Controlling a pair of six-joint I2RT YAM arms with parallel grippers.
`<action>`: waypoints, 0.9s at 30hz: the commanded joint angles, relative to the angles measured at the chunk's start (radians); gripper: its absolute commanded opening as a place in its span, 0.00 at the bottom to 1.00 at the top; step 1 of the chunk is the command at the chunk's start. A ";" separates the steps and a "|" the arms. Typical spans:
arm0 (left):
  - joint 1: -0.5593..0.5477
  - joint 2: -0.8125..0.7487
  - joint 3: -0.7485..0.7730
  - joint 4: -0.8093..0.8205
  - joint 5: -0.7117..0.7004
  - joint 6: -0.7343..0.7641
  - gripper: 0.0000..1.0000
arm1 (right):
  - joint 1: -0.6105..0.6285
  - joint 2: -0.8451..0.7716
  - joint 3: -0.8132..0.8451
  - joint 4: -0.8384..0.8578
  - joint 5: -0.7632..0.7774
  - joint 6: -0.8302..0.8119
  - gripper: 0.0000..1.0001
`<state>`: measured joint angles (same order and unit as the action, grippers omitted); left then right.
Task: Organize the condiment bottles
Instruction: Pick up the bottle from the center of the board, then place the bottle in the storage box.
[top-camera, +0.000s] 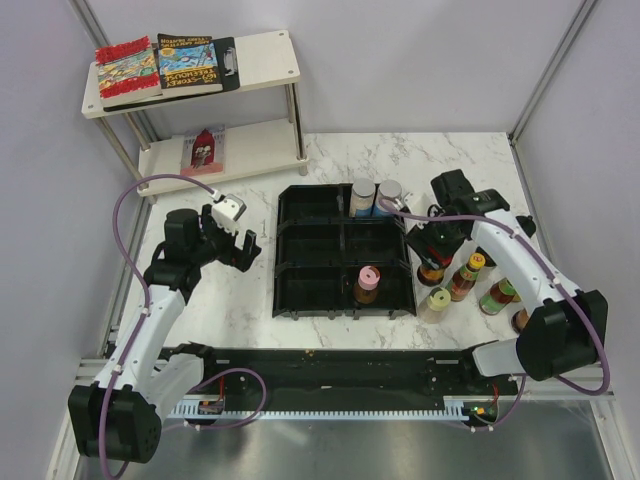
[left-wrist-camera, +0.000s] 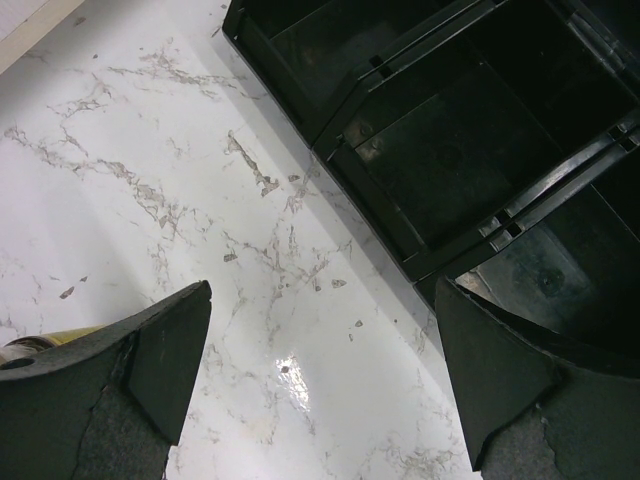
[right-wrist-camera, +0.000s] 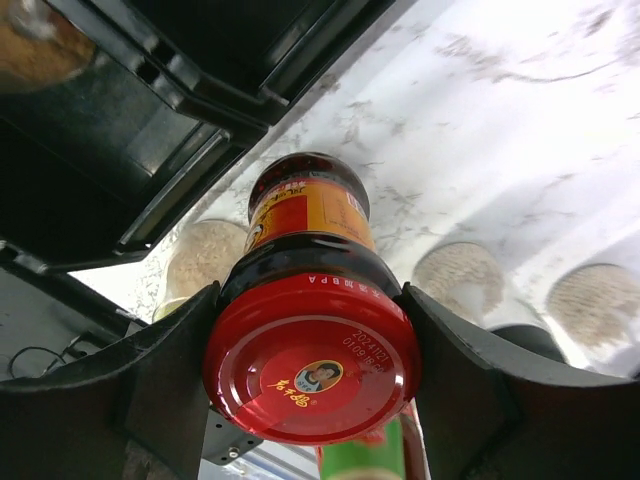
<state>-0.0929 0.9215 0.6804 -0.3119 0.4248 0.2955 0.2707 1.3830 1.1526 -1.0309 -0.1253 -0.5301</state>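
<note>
My right gripper (right-wrist-camera: 310, 345) is shut on a dark sauce jar with a red cap (right-wrist-camera: 310, 360); both fingers press the lid's sides. Seen from above, that gripper (top-camera: 432, 252) stands just right of the black tray (top-camera: 283, 270), over the jar (top-camera: 431, 272). More condiment bottles stand around it: a red-and-yellow-capped one (top-camera: 467, 275), a yellow-capped one (top-camera: 438, 300) and a green one (top-camera: 497, 296). In the tray are a pink-capped bottle (top-camera: 367, 283) and two silver-capped jars (top-camera: 374, 196). My left gripper (top-camera: 236, 246) hangs open over bare marble left of the tray (left-wrist-camera: 400, 170), nothing between its fingers (left-wrist-camera: 170, 350).
A two-level shelf (top-camera: 270, 55) with colourful books stands at the back left. Pale spice jars (right-wrist-camera: 460, 275) surround the held jar in the right wrist view. The tray's edge (right-wrist-camera: 200, 150) lies close on the jar's left.
</note>
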 joint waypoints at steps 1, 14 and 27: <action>0.007 -0.016 0.016 0.002 0.026 -0.009 0.99 | -0.004 -0.022 0.203 -0.029 -0.002 -0.011 0.00; 0.009 -0.015 0.015 0.002 0.020 -0.006 0.99 | 0.074 0.146 0.642 -0.120 -0.051 0.022 0.00; 0.010 -0.023 0.005 0.013 0.008 0.005 0.99 | 0.327 0.430 1.084 -0.077 -0.030 0.024 0.00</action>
<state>-0.0891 0.9207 0.6804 -0.3119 0.4236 0.2955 0.5282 1.7721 2.1422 -1.1973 -0.1421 -0.5018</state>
